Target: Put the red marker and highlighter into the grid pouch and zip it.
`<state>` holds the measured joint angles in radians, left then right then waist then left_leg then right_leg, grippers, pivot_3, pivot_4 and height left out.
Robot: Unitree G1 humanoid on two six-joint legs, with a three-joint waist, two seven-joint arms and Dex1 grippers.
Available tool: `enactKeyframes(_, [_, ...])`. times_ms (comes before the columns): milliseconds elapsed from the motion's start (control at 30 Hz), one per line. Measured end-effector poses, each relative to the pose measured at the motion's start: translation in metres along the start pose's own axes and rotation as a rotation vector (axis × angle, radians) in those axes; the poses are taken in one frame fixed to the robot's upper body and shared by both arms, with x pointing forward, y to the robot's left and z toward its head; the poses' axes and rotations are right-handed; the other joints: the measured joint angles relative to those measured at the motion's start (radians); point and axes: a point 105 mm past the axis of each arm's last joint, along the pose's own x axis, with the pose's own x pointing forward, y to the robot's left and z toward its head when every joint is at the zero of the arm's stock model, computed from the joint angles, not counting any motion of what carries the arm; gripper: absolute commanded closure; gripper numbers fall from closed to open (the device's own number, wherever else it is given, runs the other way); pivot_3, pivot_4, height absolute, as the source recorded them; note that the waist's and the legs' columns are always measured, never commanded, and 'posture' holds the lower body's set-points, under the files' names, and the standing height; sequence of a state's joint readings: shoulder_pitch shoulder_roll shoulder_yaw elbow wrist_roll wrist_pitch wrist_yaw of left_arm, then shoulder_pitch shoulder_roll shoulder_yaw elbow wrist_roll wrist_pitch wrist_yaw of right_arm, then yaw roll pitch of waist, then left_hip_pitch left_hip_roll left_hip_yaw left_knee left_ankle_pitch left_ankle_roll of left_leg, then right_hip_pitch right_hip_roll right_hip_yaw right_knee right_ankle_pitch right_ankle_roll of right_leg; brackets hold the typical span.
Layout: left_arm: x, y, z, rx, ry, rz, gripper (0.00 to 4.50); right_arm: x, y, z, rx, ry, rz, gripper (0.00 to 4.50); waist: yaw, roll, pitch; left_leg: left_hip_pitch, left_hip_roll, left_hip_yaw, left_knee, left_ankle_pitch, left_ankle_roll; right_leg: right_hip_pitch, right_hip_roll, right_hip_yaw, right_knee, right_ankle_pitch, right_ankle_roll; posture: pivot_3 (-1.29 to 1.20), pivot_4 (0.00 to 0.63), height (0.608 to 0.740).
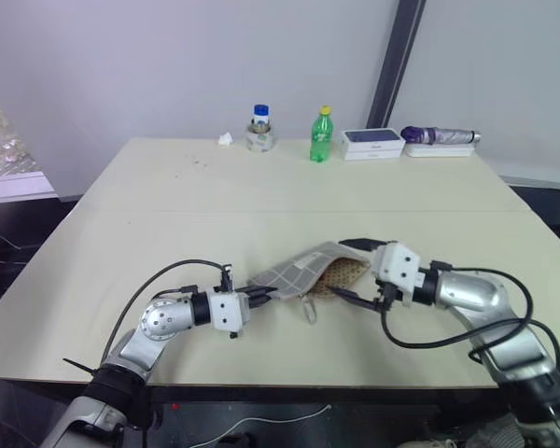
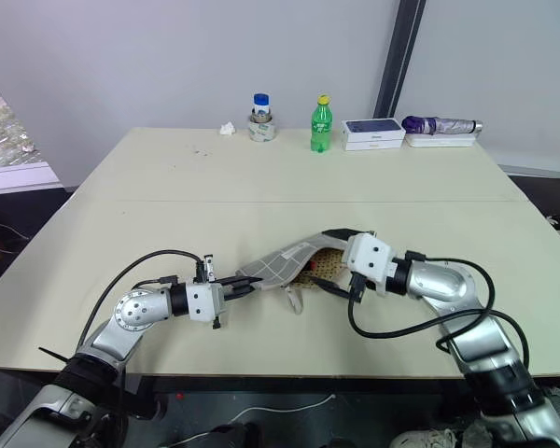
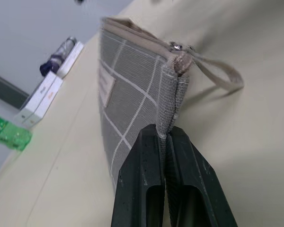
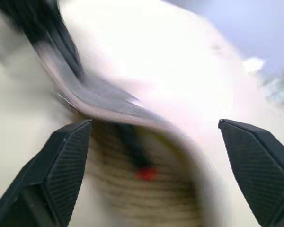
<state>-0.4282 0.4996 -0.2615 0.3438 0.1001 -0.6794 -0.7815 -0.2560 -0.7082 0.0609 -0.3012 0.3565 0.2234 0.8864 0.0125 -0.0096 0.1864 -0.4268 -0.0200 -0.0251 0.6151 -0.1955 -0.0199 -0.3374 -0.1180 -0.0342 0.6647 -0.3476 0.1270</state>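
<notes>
The grid pouch [image 1: 297, 272] lies near the table's front edge, grey with white lines, its mouth gaping toward the right and showing a tan lining. My left gripper [image 1: 264, 293] is shut on the pouch's left end, the fabric pinched between its fingers [image 3: 137, 161]. My right gripper [image 1: 351, 272] hovers open just at the pouch's mouth, one finger above it and one below. In the right wrist view, the red marker [image 4: 144, 173] lies inside the pouch as a dark stick with a red end. The highlighter is hidden.
Along the table's far edge stand a small blue-capped bottle [image 1: 259, 129], a green bottle [image 1: 323, 136], a white and dark-blue box [image 1: 373, 142] and a purple folded umbrella [image 1: 441, 136]. The pouch's wrist strap [image 1: 310, 309] trails toward the front edge.
</notes>
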Motion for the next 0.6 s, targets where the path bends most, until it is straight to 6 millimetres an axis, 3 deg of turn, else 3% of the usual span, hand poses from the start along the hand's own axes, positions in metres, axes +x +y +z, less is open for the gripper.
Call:
enactKeyframes(233, [0.008,0.003,-0.003,0.011,0.012,0.030,4.50,0.000,0.042,-0.033,0.389,0.121,0.044,0.06,0.000,0.000,0.000,0.000,0.000,-0.001,0.000,0.000,0.000,0.000,0.000,0.000,0.000,0.000,0.000,0.00,0.150,0.740])
enactKeyframes(467, [0.011,0.012,-0.001,0.048,0.003,0.044,4.50,0.026,0.037,-0.045,0.514,0.132,-0.061,0.06,-0.005,0.000,0.000,0.000,-0.001,-0.001,-0.001,0.000,0.000,-0.002,0.001,0.000,0.001,0.000,0.000,0.00,0.150,0.740])
enactKeyframes(600, [0.011,0.011,-0.002,0.045,0.005,0.039,4.50,0.042,0.033,-0.040,0.557,0.099,-0.064,0.06,-0.003,0.000,0.000,0.000,-0.001,-0.001,-0.001,0.000,0.000,-0.002,0.001,0.000,0.001,0.000,0.000,0.00,0.150,0.740])
